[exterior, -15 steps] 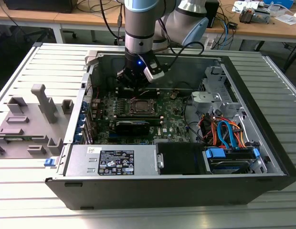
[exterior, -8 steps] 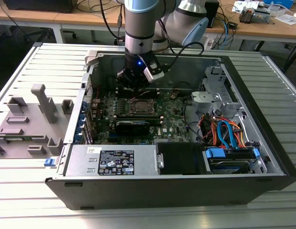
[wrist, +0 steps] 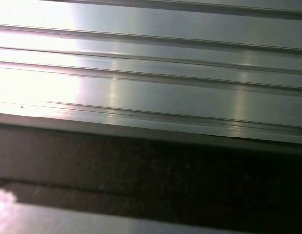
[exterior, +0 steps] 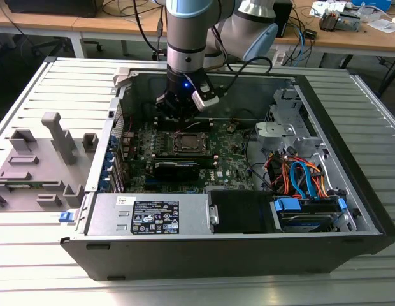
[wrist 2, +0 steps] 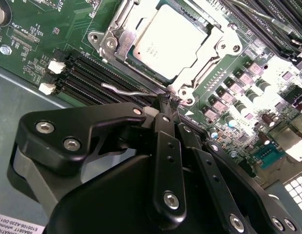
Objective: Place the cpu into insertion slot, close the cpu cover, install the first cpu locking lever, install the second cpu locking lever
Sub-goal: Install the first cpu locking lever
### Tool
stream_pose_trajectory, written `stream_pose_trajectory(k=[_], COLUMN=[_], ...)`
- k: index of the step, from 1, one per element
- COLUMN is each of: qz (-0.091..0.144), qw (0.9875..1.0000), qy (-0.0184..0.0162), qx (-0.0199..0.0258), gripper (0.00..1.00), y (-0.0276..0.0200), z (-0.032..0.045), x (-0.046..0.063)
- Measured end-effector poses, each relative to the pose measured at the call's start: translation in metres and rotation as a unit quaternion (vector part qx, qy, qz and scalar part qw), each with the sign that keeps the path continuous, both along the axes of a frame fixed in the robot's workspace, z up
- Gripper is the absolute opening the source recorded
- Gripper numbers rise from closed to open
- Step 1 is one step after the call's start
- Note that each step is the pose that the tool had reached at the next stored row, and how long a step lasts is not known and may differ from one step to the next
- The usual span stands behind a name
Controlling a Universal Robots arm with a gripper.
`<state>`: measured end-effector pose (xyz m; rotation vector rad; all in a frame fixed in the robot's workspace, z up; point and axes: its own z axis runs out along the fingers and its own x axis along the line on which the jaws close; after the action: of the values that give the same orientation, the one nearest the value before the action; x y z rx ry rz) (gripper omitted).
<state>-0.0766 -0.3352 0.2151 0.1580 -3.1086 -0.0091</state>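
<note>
The cpu lies flat in the insertion slot on the green board, silver top up. The cpu cover is down, its metal frame lying around the chip. A thin wire locking lever runs along the socket's side beside the black memory slots. My gripper has its black fingers drawn together, and their tip is right at that lever's end. In the exterior view my gripper hangs inside the open case, just behind the cpu.
The case walls surround the board. A power supply lies in front, with drive bays and cables at the exterior view's right. A grey fixture stands on the ribbed table at the exterior view's left.
</note>
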Motion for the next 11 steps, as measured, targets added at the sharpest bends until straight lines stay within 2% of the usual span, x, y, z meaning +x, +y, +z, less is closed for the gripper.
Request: stream_pose_trajectory(k=[11], qz=[0.000], qw=[1.0000], qy=[0.0001], qx=[0.0000], gripper=[0.11], y=[0.0000], z=[-0.0031], x=[0.0003])
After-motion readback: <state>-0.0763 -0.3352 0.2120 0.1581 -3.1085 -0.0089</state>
